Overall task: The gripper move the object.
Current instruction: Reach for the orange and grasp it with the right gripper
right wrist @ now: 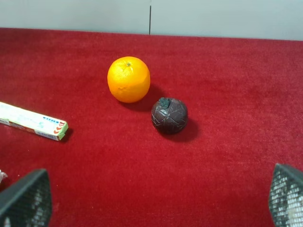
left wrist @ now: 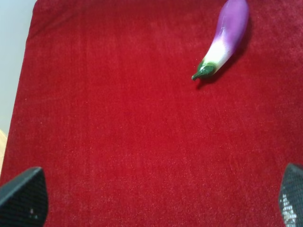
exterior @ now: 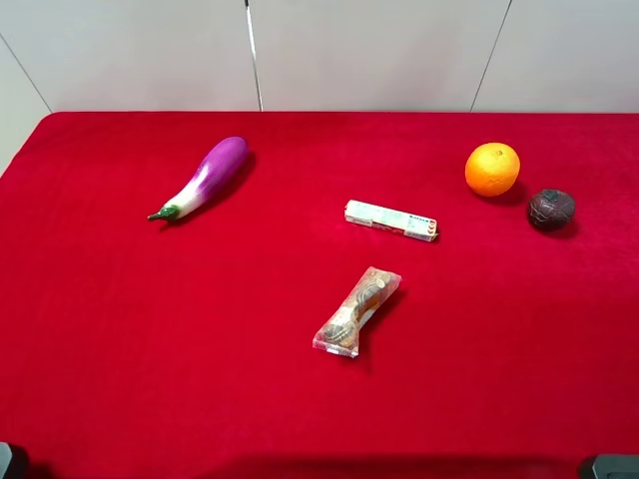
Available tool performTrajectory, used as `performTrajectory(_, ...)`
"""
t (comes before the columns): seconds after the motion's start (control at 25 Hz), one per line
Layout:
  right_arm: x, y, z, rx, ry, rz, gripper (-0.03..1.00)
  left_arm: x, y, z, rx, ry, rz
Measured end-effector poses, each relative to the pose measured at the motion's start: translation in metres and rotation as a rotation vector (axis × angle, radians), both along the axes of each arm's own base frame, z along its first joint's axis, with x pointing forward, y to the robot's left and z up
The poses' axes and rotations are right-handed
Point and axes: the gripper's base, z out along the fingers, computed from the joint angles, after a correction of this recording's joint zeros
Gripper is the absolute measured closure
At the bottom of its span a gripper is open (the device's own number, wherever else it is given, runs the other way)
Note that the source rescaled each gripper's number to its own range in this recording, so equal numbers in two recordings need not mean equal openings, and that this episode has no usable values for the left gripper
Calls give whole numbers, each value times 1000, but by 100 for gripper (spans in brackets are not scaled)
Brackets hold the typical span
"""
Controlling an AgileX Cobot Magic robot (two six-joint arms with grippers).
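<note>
The round bright orange fruit (exterior: pixel 492 169) rests on the red cloth at the far right; it also shows in the right wrist view (right wrist: pixel 129 79). My right gripper (right wrist: pixel 155 198) is open and empty, its mesh fingertips (right wrist: pixel 24 198) spread wide, well short of the orange. My left gripper (left wrist: pixel 156 198) is open and empty over bare cloth, its fingertips (left wrist: pixel 22 197) wide apart, short of the purple eggplant (left wrist: pixel 223 39). In the exterior high view only dark bits of the arms show at the front corners, left (exterior: pixel 10 462) and right (exterior: pixel 609 466).
A dark brown ball (exterior: pixel 550 209) sits just right of the orange, close but apart (right wrist: pixel 169 115). A purple eggplant (exterior: pixel 205 177) lies at the far left. A white flat box (exterior: pixel 390 220) and a clear snack packet (exterior: pixel 356 310) lie mid-table. The red table (exterior: pixel 150 349) ends at a grey wall behind.
</note>
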Motion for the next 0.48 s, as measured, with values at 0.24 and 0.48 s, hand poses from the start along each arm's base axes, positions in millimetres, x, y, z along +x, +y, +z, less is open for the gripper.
performTrajectory(0.24,0,0,0,0,0,0,-3,0,0,0,0,0,0)
performTrajectory(0.48,0,0,0,0,0,0,-3,0,0,0,0,0,0)
